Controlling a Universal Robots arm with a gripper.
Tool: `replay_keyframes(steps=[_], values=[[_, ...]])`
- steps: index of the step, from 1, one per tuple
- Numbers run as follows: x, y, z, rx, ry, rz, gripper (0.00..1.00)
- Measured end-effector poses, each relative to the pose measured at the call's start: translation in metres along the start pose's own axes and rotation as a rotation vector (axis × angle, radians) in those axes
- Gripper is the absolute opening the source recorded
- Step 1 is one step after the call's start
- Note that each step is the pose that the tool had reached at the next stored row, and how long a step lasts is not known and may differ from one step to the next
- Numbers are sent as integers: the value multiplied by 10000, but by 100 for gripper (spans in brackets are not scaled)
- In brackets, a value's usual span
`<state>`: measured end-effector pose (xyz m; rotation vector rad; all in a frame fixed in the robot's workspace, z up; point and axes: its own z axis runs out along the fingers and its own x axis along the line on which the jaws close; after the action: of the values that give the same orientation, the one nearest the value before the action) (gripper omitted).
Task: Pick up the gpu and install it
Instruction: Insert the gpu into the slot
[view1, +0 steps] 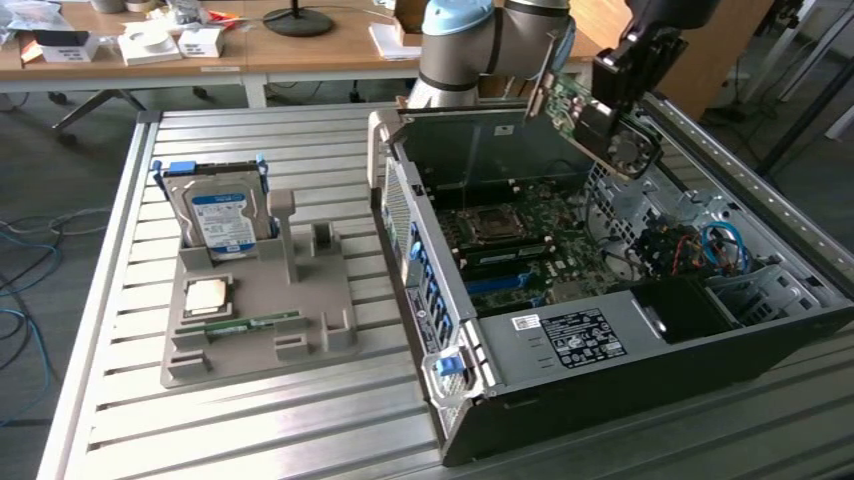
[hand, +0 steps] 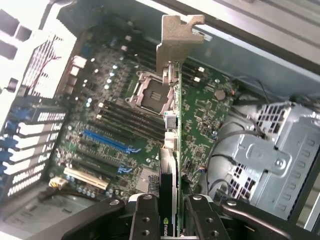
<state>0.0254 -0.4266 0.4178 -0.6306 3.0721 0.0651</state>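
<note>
My gripper is shut on the gpu, a flat card with a green board and a black cooler. It hangs tilted in the air above the back of the open computer case. In the wrist view the gpu is seen edge-on between my two black fingers, with its silver bracket at the far end. Below it lies the green motherboard with its processor socket and a blue expansion slot. The card is well clear of the board.
On the slatted metal table stands a grey parts holder, at the exterior view's left. It carries a silver hard drive, a processor and a green memory stick. Inside the case are a metal drive cage and loose cables.
</note>
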Motion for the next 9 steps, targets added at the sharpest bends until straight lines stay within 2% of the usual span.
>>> replay_keyframes(steps=[9], values=[[0,1,12,-21,61,-1538,26]])
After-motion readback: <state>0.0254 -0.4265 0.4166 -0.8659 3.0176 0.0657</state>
